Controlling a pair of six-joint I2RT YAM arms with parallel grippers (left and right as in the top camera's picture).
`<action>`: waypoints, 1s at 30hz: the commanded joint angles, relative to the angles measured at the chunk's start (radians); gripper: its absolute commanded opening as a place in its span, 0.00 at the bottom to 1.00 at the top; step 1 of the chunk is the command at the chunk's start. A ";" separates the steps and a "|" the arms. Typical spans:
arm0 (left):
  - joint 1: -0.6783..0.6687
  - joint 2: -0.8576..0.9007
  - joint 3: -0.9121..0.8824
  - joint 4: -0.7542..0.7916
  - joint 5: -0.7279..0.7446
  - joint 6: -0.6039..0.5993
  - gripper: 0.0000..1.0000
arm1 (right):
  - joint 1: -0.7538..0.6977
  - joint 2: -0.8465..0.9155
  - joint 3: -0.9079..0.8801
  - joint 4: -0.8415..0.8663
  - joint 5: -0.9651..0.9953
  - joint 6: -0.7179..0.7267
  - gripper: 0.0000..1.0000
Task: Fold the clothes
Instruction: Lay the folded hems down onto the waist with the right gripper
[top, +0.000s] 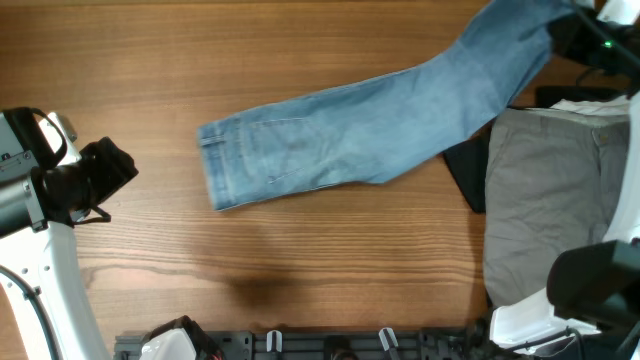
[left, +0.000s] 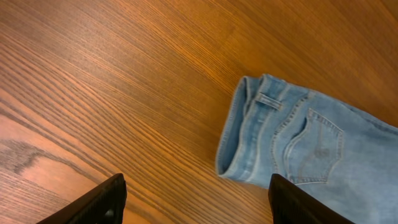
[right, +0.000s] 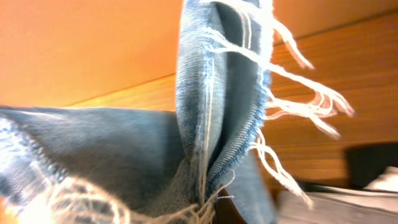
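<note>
The light blue jeans (top: 350, 135) lie folded lengthwise across the wooden table, waistband at the left and legs running up to the far right corner. My right gripper (top: 590, 35) is shut on the frayed white hems (right: 217, 112) and holds the leg ends lifted at the far right. Its fingers are hidden by denim in the right wrist view. My left gripper (top: 115, 170) is open and empty over bare wood, left of the waistband. The left wrist view shows the waistband and a back pocket (left: 311, 146) ahead of its fingers (left: 196, 202).
Grey trousers (top: 555, 200) lie at the right, over a black garment (top: 468, 170) whose corner sticks out beside the jeans. A black rack (top: 330, 345) runs along the table's front edge. The wood table (top: 300, 260) spreads below the jeans.
</note>
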 joint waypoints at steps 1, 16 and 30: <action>-0.002 -0.012 0.007 0.002 -0.003 0.012 0.73 | 0.143 0.001 0.011 -0.028 0.014 0.058 0.04; -0.002 -0.012 0.007 -0.002 -0.002 0.011 0.73 | 0.837 0.120 0.000 0.055 0.430 0.334 0.04; -0.002 -0.012 0.007 -0.009 -0.003 0.011 0.73 | 0.961 0.329 0.000 0.174 0.212 0.351 0.04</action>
